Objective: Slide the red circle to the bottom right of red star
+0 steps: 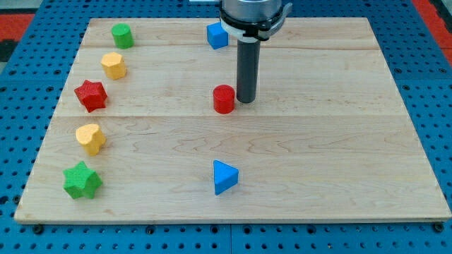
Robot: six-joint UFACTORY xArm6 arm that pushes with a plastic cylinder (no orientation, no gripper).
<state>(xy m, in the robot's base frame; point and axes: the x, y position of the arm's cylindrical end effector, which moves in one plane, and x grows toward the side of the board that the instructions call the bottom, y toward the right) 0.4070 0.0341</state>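
Note:
The red circle (pixel 224 99) stands near the middle of the wooden board (pixel 339 155). The red star (pixel 91 95) lies far to the view's left of it, near the board's left edge. My tip (pixel 246 99) is down at the board just to the right of the red circle, touching or almost touching its right side. The dark rod rises from there to the arm at the view's top.
A green cylinder-like block (pixel 122 35) and a yellow hexagon (pixel 113 65) lie above the red star. A yellow heart (pixel 91 138) and a green star (pixel 82 180) lie below it. A blue cube (pixel 217 35) is at the top centre, a blue triangle (pixel 224 176) at the bottom centre.

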